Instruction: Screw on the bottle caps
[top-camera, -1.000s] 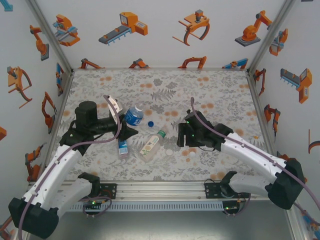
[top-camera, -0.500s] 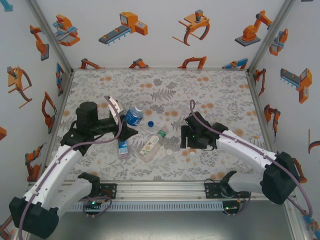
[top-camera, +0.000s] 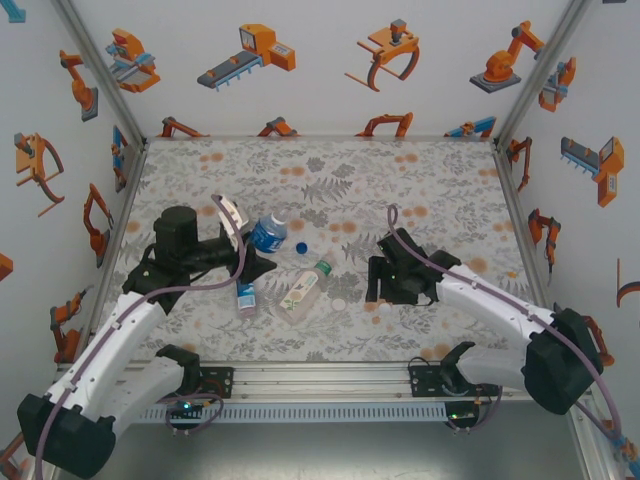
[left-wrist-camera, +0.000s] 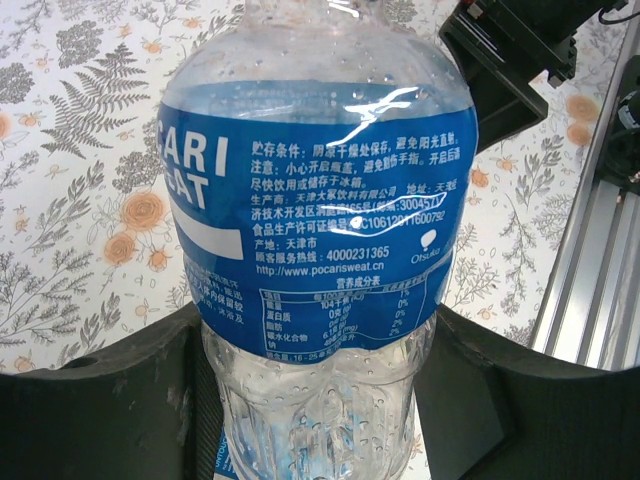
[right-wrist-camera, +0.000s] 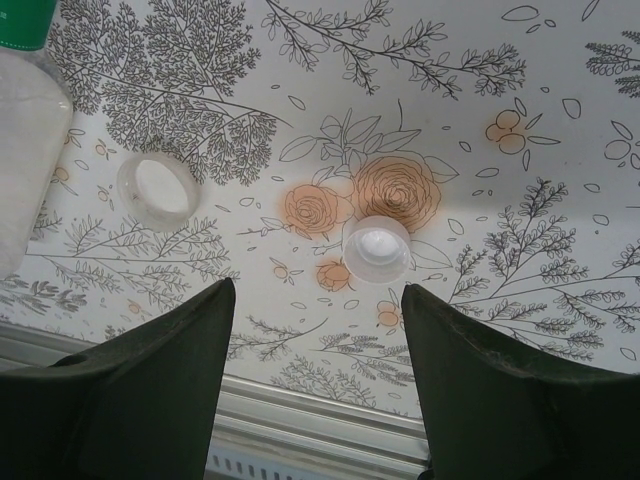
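**A:** What could go wrong from here?

**B:** The right tool hangs spread above the bench. A white cap sits at its one o'clock, nearer the right finger. On a straight drop, that finger could hit first and flick the cap away.

**A:** And the left side?

**B:** The left tool is pinching the blue-labelled bottle. Twisting force might spin the slick plastic in that grip.

**A:** Counts?

**B:** Three bottles: the held one, a slim bottle lying at its six o'clock, and a wider bottle. Three caps: that white one, a second white cap and a blue cap.
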